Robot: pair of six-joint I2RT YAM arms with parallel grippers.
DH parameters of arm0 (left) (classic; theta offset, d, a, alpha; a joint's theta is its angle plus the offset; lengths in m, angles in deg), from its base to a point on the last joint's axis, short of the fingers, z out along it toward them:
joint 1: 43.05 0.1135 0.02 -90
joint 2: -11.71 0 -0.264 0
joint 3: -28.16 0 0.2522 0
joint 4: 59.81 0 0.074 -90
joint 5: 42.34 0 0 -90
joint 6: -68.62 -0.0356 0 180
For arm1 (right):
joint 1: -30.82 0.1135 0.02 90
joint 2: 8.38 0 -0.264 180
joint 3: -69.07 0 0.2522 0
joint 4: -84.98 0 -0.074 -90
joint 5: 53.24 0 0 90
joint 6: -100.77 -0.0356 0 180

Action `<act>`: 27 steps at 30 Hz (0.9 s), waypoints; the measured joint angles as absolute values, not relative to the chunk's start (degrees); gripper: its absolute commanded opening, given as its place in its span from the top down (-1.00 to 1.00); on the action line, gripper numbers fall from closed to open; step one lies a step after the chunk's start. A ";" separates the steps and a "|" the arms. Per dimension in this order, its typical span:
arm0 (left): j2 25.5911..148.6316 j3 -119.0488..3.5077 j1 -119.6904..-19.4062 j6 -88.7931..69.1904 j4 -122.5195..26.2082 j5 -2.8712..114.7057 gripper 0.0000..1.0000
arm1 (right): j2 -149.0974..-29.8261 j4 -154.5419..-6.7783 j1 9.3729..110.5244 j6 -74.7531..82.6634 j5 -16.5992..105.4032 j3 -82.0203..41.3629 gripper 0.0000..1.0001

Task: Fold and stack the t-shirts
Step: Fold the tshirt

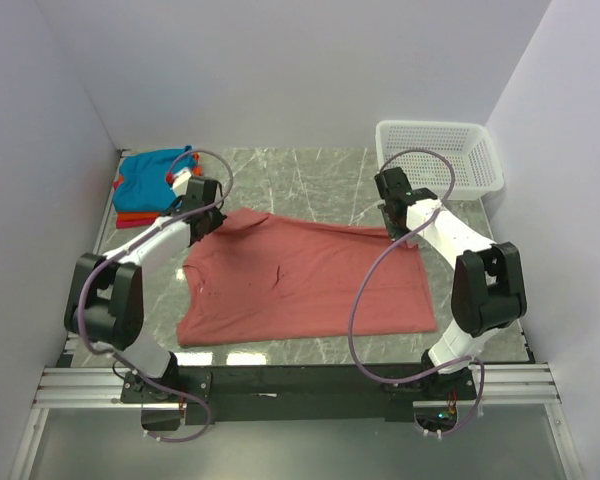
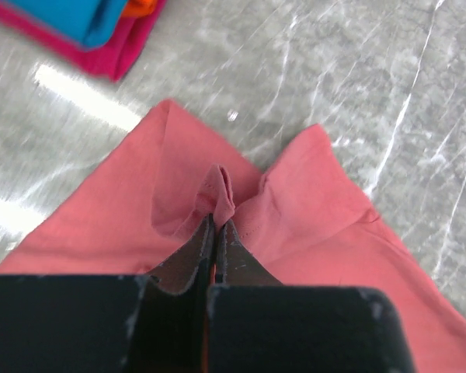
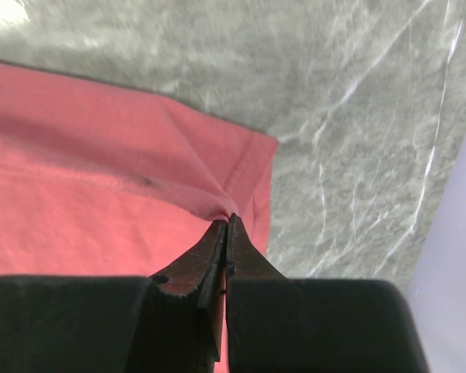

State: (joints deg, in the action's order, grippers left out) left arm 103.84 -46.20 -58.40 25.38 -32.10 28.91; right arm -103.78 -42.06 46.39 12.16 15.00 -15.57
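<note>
Three folded shirts (image 1: 148, 188) sit stacked at 10 o'clock. The pink shirt (image 1: 300, 285) lies spread in the middle, not folded yet. My left gripper (image 2: 217, 224) and right gripper (image 3: 227, 221) each pinch its far edge tight.

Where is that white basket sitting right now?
In the overhead view the white basket sits in the far right corner of the table, just beyond the right gripper.
</note>
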 measured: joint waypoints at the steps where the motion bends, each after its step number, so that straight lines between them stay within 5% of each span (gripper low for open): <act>1: 102.44 -44.84 -58.53 25.95 -32.34 28.78 0.99 | -103.40 -42.08 46.39 12.20 14.78 -14.82 1.00; 27: 73.31 -26.00 -60.79 38.32 -23.92 25.81 0.99 | -94.42 -42.71 45.41 9.75 9.23 -7.78 1.00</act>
